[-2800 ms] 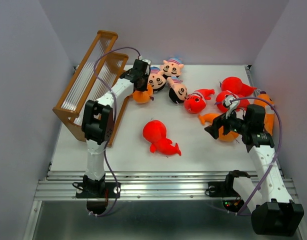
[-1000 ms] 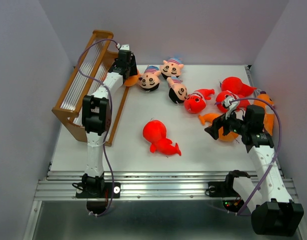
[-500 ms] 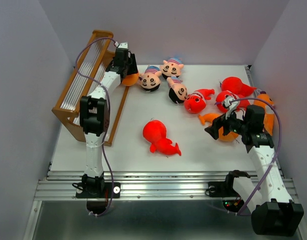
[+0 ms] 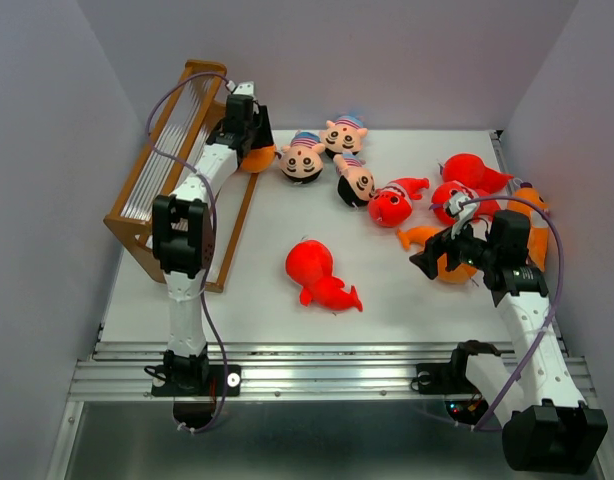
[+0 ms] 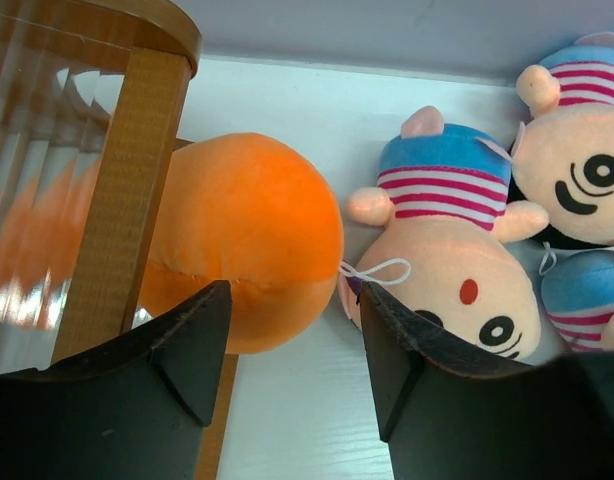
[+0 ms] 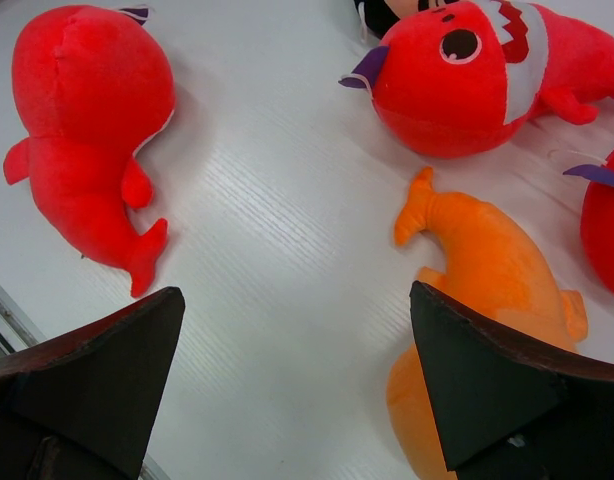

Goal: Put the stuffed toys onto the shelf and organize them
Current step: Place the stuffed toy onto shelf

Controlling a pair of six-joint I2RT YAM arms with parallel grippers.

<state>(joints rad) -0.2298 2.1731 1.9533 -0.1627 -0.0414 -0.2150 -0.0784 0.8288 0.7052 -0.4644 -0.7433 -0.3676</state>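
Observation:
The shelf (image 4: 177, 150) stands tilted at the table's far left, and its wooden end post (image 5: 137, 180) fills the left of the left wrist view. A round orange stuffed toy (image 5: 242, 240) rests against that post, next to a doll head with a striped cap (image 5: 457, 270). My left gripper (image 5: 293, 300) is open just short of the orange toy (image 4: 259, 157), with a gap beside its right finger. My right gripper (image 4: 427, 262) hangs wide open over bare table, beside an orange tailed toy (image 6: 487, 270). A red toy (image 6: 87, 110) lies to its left.
Three doll heads (image 4: 345, 133) lie at the far middle. Red toys lie at the centre (image 4: 322, 275), middle right (image 4: 392, 205) and far right (image 4: 472, 170). Another orange toy (image 4: 532, 200) lies by the right wall. Walls close in on three sides.
The left arm has carried the orange toy from beside the doll heads to the shelf's far end and edged closer to the frame. The right arm has not moved.

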